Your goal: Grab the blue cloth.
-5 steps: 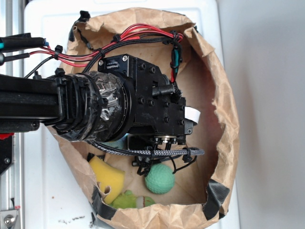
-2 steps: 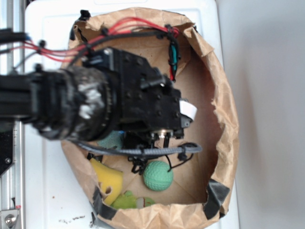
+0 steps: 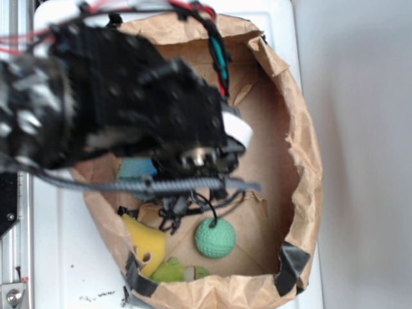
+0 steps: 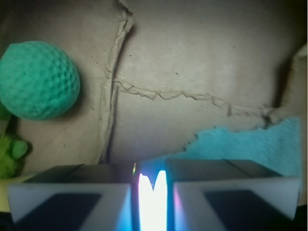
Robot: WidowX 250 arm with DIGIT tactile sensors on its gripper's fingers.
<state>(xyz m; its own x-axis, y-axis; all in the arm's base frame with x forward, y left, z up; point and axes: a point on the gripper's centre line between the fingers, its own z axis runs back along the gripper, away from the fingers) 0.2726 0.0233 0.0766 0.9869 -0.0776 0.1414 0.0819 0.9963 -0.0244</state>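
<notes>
The blue cloth [image 4: 243, 144] is a pale teal terry piece with a frayed edge. It runs from beyond the jaws out to the right over the brown paper floor. In the exterior view a corner of the blue cloth [image 3: 136, 168] shows under the blurred black arm. My gripper [image 4: 152, 195] has its jaws close together, with a bright blue-white strip of glare between them. From outside, the gripper [image 3: 187, 161] fingertips are hidden beneath the arm's body.
A textured green ball [image 3: 215, 237] [image 4: 38, 79] lies on the floor of the brown paper bag [image 3: 302, 161]. A yellow sponge with holes [image 3: 147, 241] and a green item [image 3: 170, 270] sit at the bag's lower left. The bag's crumpled walls ring the whole area.
The arm has risen toward the camera and shifted up and to the left, now blurred. More of the blue cloth shows beneath it than before. The ball and sponge stay put.
</notes>
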